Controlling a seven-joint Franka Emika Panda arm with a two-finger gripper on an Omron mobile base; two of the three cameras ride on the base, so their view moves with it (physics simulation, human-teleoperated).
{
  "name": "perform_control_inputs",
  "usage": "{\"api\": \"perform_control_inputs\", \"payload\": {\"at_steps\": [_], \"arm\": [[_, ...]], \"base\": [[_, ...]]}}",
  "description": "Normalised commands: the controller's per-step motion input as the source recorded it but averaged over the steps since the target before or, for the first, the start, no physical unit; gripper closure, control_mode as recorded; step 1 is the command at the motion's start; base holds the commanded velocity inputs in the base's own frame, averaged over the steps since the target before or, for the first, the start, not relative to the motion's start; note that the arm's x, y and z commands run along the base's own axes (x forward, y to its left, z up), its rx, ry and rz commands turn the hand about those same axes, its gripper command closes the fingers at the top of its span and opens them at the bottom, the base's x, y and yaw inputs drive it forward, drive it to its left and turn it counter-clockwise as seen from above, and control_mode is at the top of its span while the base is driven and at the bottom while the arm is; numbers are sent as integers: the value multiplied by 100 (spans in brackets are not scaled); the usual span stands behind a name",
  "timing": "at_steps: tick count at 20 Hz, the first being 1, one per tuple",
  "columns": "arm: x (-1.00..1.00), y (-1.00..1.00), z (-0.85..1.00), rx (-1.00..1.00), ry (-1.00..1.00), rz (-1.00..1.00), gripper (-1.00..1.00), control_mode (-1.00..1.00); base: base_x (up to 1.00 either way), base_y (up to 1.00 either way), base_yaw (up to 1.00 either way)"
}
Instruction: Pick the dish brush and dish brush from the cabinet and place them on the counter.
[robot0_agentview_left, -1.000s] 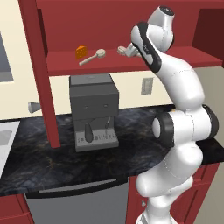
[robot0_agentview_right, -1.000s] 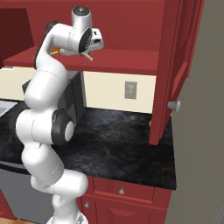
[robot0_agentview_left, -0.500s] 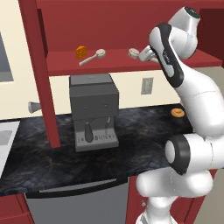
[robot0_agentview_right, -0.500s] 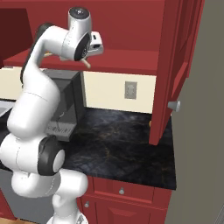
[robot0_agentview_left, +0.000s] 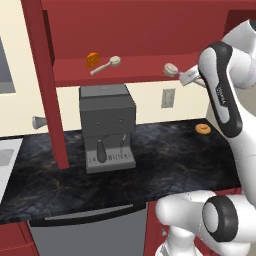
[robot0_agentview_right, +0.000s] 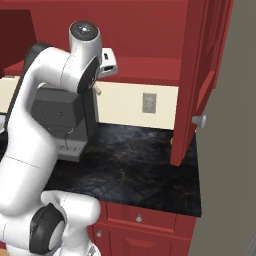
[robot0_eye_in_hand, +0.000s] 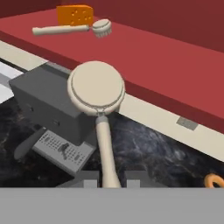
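Beige dish brush (robot0_eye_in_hand: 97, 89) clenched in jaws above grey coffee machine (robot0_agentview_left: 106, 126); second brush (robot0_agentview_left: 106, 65) beside orange block (robot0_agentview_left: 92, 59).

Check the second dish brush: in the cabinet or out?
In. The second dish brush lies flat on the cabinet shelf beside the orange block; the other brush is clamped in the end effector.

Flat, even rendered light — soft shadow under the cabinet (robot0_agentview_left: 150, 30) shelf, no glare; coarse, slightly blurry rendering throughout.

A cream wall (robot0_agentview_left: 150, 100) has a grey outlet (robot0_agentview_left: 168, 98). Red drawers (robot0_agentview_right: 150, 220) below have little silver knobs (robot0_agentview_right: 138, 218).
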Motion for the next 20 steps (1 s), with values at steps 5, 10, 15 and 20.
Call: {"api": "perform_control_inputs", "payload": {"at_steps": [5, 10, 15, 20], "arm": [[-56, -9, -9, 0, -2, 1, 100, -100], [-54, -21, -35, 0, 0, -2, 100, -100], [-21, -10, -76, -7, 1, 0, 100, -100], [-1, 0, -100, -9, 2, 0, 100, -100]], "base": [[0, 0, 0], [0, 0, 0], [0, 0, 0], [0, 0, 0]]}}
